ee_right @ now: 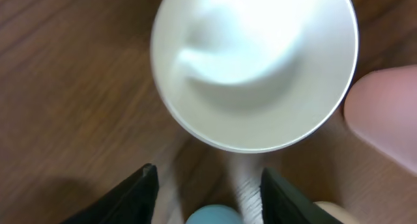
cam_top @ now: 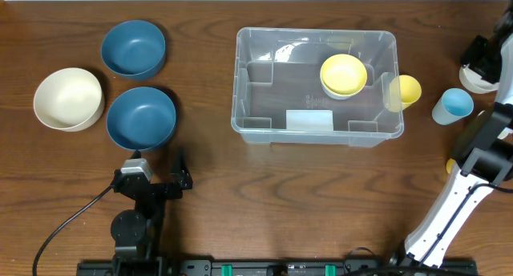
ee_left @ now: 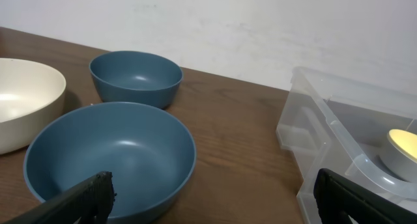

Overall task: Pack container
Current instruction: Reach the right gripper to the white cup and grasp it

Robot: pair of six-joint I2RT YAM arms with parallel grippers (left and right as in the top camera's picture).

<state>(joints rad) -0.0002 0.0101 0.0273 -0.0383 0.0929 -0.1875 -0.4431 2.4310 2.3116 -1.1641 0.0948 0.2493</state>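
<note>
Container sits centre of the overhead frame holding one yellow bowl; outside it are two blue bowls and one cream bowl at left, one yellow cup and one light-blue cup at right. Left wrist: left gripper has its jaws wide and empty, and could clip the blue bowls if it drops. Right wrist: right gripper is part-open and holds nothing; it may tip the one white bowl.

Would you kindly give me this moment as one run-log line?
left gripper open by nearer blue bowl | right gripper open at white bowl | container holds yellow bowl
</note>
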